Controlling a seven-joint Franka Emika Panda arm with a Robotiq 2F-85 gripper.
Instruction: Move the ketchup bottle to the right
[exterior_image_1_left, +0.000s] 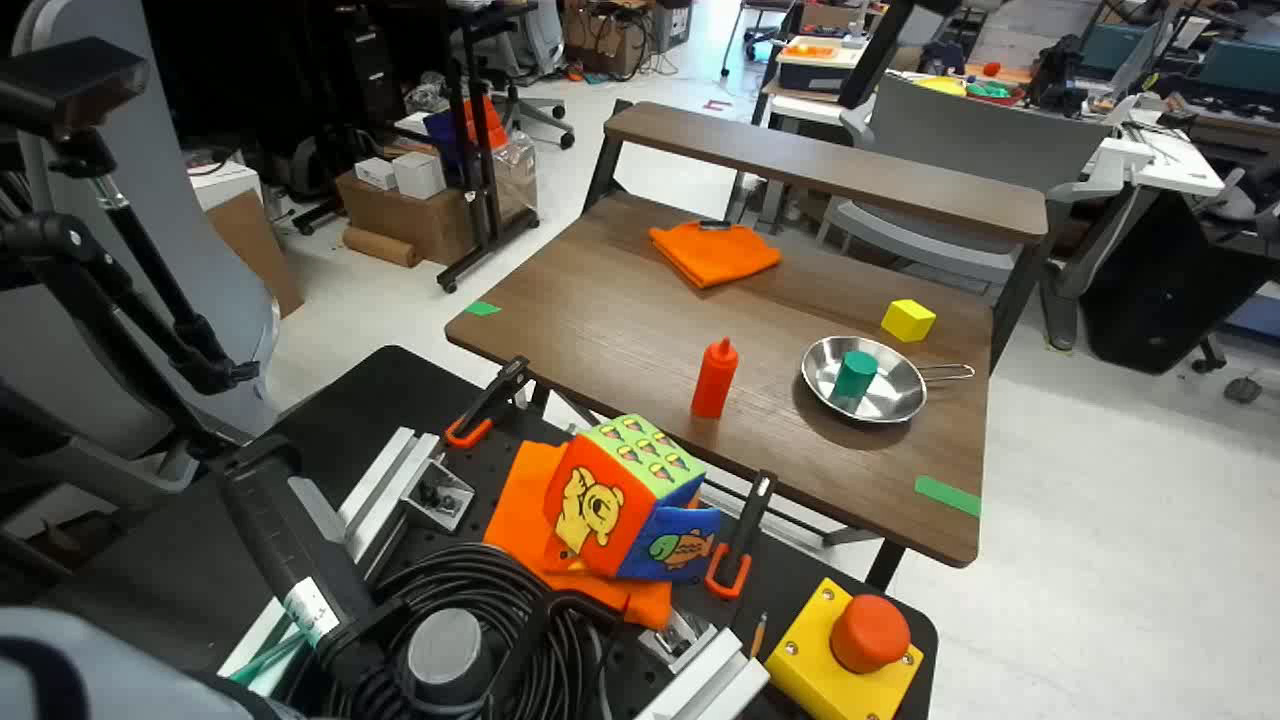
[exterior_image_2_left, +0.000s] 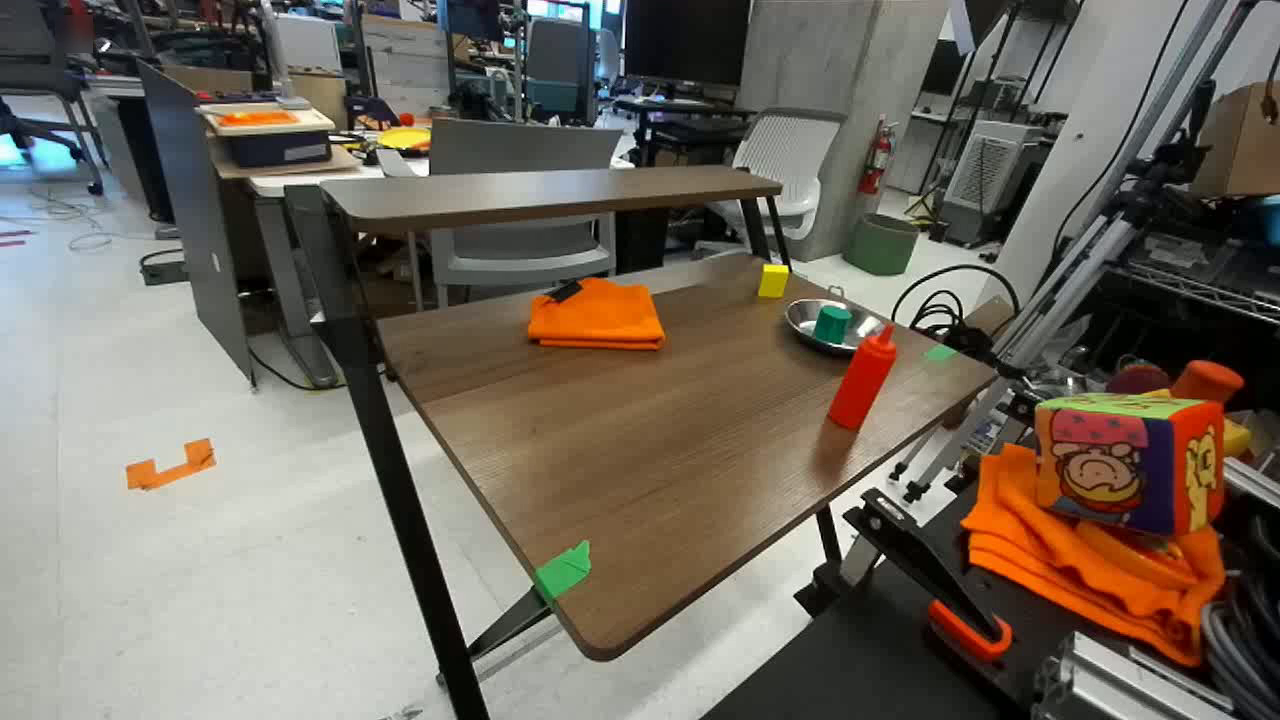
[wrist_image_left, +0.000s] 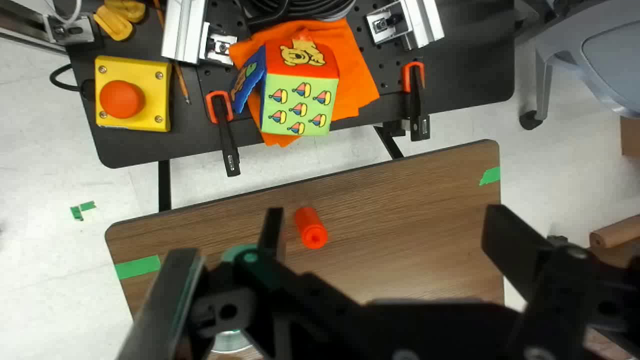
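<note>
The red ketchup bottle stands upright on the brown table (exterior_image_1_left: 600, 320) near the edge facing the robot's base. It shows in both exterior views (exterior_image_1_left: 714, 382) (exterior_image_2_left: 862, 384) and from above in the wrist view (wrist_image_left: 311, 229). My gripper (wrist_image_left: 387, 215) shows in the wrist view and at the top edge of the first exterior view. It is wide open with nothing between its fingers. It is high above the table, and the bottle appears below, close to the left finger in the picture. The gripper does not touch the bottle. The gripper is out of the second exterior view.
A metal pan (exterior_image_1_left: 895, 390) holding a green cylinder (exterior_image_1_left: 856, 375) stands beside the bottle. A yellow block (exterior_image_1_left: 908, 320) and a folded orange cloth (exterior_image_1_left: 715, 255) lie farther back, near a raised shelf (exterior_image_1_left: 820, 165). A soft cube (wrist_image_left: 300, 95) and clamps (wrist_image_left: 227, 140) sit on the black base.
</note>
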